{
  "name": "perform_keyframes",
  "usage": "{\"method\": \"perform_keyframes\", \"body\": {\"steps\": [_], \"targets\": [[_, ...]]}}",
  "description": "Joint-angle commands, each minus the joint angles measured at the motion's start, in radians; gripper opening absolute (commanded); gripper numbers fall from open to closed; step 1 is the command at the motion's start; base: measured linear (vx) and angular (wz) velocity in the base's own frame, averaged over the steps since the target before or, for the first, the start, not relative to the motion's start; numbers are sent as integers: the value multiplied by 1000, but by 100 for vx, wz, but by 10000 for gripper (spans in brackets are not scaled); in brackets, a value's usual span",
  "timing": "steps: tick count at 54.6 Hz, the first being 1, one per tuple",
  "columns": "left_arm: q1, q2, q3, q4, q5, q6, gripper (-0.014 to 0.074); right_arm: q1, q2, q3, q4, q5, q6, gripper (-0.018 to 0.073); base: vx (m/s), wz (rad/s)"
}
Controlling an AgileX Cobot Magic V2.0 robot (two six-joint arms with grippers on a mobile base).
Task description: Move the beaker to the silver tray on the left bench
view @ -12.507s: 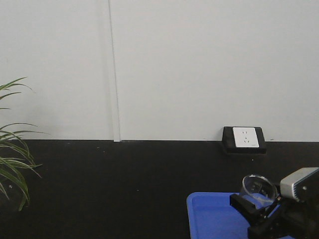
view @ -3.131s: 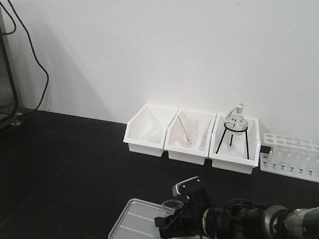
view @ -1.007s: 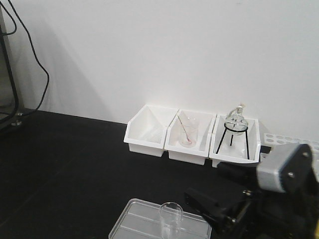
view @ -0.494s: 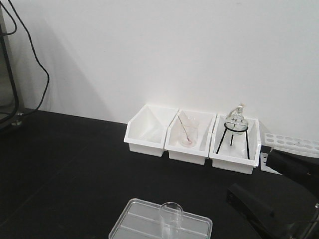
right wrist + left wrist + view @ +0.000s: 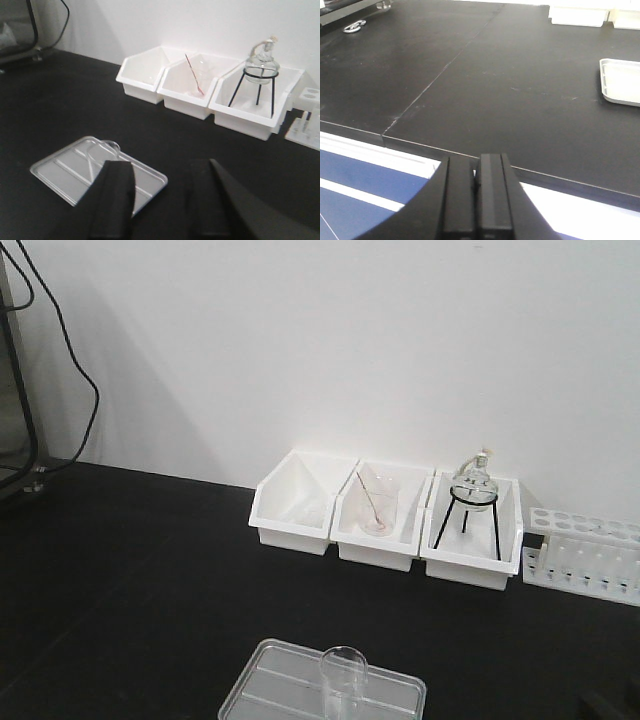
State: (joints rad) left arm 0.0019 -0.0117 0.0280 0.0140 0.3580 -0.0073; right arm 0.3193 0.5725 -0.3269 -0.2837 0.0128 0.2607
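The left gripper (image 5: 476, 195) is clenched on nothing, its jaws pressed together above the near edge of the left bench (image 5: 485, 75), with the silver tray (image 5: 622, 82) far ahead to its right. The right gripper (image 5: 162, 195) stands released, jaws spread wide. Just ahead of its left finger (image 5: 114, 197) the beaker (image 5: 100, 152) stands upright in the tray, free of both fingers. White bins (image 5: 210, 87) sit farther ahead.

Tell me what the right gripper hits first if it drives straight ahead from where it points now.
Probably nothing soon: between the open jaws of the right gripper lies bare black benchtop, then the row of white plastic bins. The small clear glass beaker on the shallow silver metal tray sits left of that line; depth is uncertain.
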Motion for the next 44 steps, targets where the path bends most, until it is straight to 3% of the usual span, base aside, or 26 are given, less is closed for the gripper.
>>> {"method": "perform_keyframes", "body": {"steps": [1,7,14,16,20,24,44], "targets": [[-3,-16,33,-1,-82,-2,1,-49,-114,79,131,-151,-277,150,0,0],[-3,-16,33,-1,-82,-2,1,-117,-285,224,178,-286,-427,-17,0,0],[-3,-16,33,-1,-82,-2,1,-189,-474,378,306,-273,-433,-13,0,0],[-3,-16,33,-1,-82,-2,1,-205,-519,367,328,-153,-435,-13,0,0],[-3,-16,33,-2,-82,-2,1,-240,-604,369,324,1,-467,-11,0,0],[-3,-16,33,-2,-82,-2,1,-273,-593,369,319,53,-470,-11,0,0],[-3,-15,33,-2,-82,-2,1,-283,-596,369,320,93,-467,-11,0,0]]}}
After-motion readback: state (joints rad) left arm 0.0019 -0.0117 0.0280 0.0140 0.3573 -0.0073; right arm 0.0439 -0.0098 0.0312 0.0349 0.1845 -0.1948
